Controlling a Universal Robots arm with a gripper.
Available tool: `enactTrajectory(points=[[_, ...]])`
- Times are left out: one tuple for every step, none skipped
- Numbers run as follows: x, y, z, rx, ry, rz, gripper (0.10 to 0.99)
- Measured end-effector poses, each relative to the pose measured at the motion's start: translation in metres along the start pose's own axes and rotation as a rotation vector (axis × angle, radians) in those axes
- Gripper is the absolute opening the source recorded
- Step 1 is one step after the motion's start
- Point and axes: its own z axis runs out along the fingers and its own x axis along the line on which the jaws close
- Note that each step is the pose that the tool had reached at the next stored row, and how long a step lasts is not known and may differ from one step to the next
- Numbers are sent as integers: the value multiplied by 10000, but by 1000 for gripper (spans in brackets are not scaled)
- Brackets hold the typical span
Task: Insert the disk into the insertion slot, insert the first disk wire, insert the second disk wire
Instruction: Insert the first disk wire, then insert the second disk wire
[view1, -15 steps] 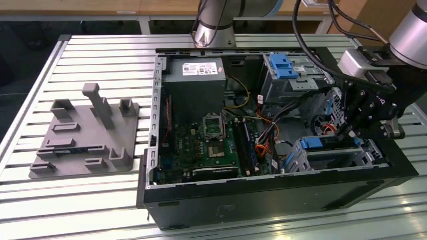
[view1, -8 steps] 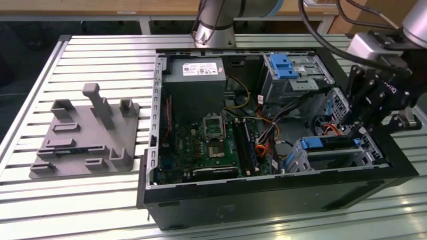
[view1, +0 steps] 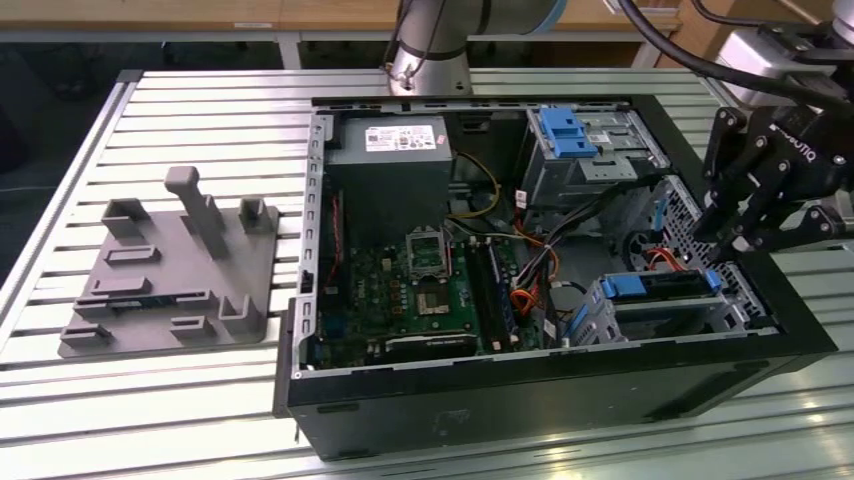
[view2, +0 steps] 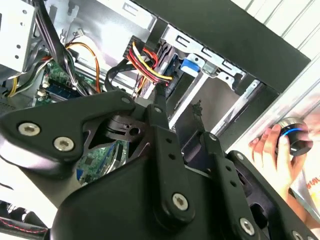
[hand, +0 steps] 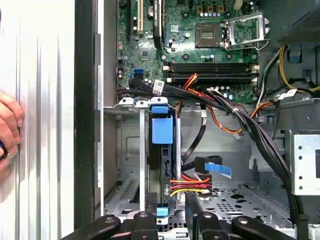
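The disk (view1: 663, 287), dark in a bright blue carrier, sits inside the insertion slot (view1: 721, 318) at the case's corner on the exterior view's right. In the first wrist view the disk (hand: 161, 150) shows edge-on with its blue tab toward the motherboard. A red, yellow and black wire bundle (hand: 191, 185) runs to the disk's near end. A black cable with a flat blue end (hand: 218, 170) lies beside it on the perforated floor. My gripper (hand: 170, 209) hovers over that end of the disk, open, fingers (view2: 159, 117) straddling the wire's plug (view2: 166, 84).
The taller grey bay with a blue latch (view1: 567, 130) stands at the case's back. The motherboard (view1: 414, 290) and loose cable bundles (hand: 250, 125) fill the middle. A grey fixture plate (view1: 167, 270) lies on the slatted table. A person's hand (view2: 272, 150) rests on a knob outside the case.
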Motion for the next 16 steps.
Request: enactTrajectory(points=[[0, 0, 0, 0, 0, 0, 361], [0, 0, -1, 0, 1, 0, 361], [0, 0, -2, 0, 2, 0, 361], [0, 0, -2, 0, 2, 0, 361], [0, 0, -2, 0, 2, 0, 361], [0, 0, -2, 0, 2, 0, 361], [0, 0, -3, 0, 3, 0, 361], [0, 0, -4, 0, 2, 0, 361], [0, 0, -5, 0, 3, 0, 361], [0, 0, -4, 0, 2, 0, 361], [0, 0, -5, 0, 2, 0, 361], [0, 0, -5, 0, 2, 0, 361], [0, 0, -5, 0, 2, 0, 361], [0, 0, -6, 0, 3, 0, 361], [0, 0, -6, 0, 2, 0, 361], [0, 0, -6, 0, 2, 0, 361]])
